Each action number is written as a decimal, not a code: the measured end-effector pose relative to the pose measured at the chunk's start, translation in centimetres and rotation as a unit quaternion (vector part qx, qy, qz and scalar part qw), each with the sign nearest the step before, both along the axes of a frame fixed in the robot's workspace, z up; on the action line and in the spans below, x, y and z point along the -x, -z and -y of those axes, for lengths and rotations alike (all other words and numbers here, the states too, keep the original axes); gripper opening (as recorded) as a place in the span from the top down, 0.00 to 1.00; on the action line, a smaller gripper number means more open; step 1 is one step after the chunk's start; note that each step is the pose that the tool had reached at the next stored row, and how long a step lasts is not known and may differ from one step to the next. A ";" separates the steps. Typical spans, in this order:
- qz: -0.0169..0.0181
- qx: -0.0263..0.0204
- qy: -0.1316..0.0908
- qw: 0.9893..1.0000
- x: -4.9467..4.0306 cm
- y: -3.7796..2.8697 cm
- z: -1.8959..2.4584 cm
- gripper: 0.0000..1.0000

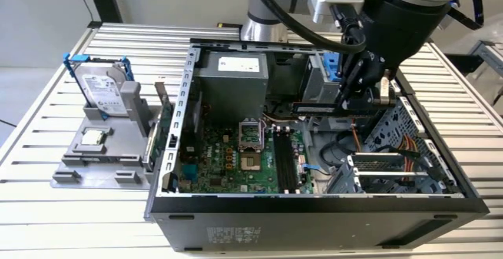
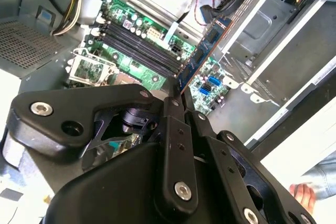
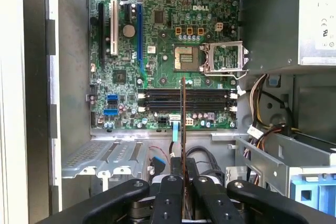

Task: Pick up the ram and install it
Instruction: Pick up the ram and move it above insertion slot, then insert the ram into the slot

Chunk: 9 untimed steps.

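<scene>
My gripper (image 1: 360, 101) is shut on the ram (image 1: 318, 109), a thin, long stick that hangs level above the open computer case, over its right-hand part in the exterior view. In the second wrist view the ram (image 2: 203, 51) reaches out from the gripper (image 2: 177, 102) over the green motherboard (image 2: 131, 64). Seen edge-on in the first wrist view, the ram (image 3: 182, 124) runs from the gripper (image 3: 182, 181) across the black memory slots (image 3: 210, 100). It is held above the slots (image 1: 287, 166), not seated in them.
The case wall (image 1: 314, 203) rings the motherboard. A grey power supply (image 1: 232, 82) stands at the back, with drive cages and cables (image 1: 401, 159) on the exterior view's right. A grey fixture (image 1: 98, 165) outside holds a hard drive (image 1: 102, 88) and a small processor chip (image 1: 94, 136). A hand (image 2: 303, 195) shows beside the case.
</scene>
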State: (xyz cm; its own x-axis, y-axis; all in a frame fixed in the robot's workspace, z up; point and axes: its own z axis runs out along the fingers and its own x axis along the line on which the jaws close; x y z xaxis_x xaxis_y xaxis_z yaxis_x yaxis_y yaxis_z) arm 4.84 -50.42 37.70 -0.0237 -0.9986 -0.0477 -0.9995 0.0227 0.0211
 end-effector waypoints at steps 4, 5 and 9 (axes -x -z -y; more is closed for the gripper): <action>0.000 0.000 0.000 1.000 0.02 0.00 -0.13 1.00; 0.000 0.000 0.000 1.000 0.05 0.00 -0.31 1.00; 0.000 0.000 0.000 1.000 0.23 0.00 -1.55 1.00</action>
